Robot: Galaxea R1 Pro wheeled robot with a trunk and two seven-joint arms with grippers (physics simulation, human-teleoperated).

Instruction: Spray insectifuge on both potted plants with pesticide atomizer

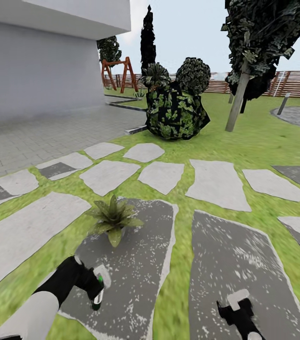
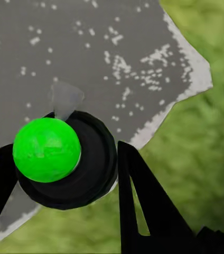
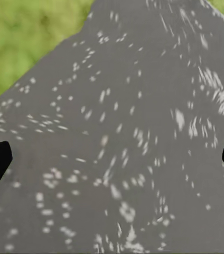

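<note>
Gripped in the left end effector (image 1: 96, 289), fingers closed around it: the pesticide atomizer (image 2: 64, 161), a dark round bottle with a green top, held over a dark stepping slab (image 1: 136, 264) at the lawn's (image 1: 183, 264) edge. Just ahead on that slab, one potted plant (image 1: 113, 218). Over the neighbouring slab (image 3: 122, 137), the right end effector (image 1: 237, 307), spread wide.

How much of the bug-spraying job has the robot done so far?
Picking up looks done: the left gripper is shut on the pesticide atomizer. A potted plant sits just ahead on a dark stepping slab. No spray is visible, so spraying both plants looks left. The right gripper is open.
</note>
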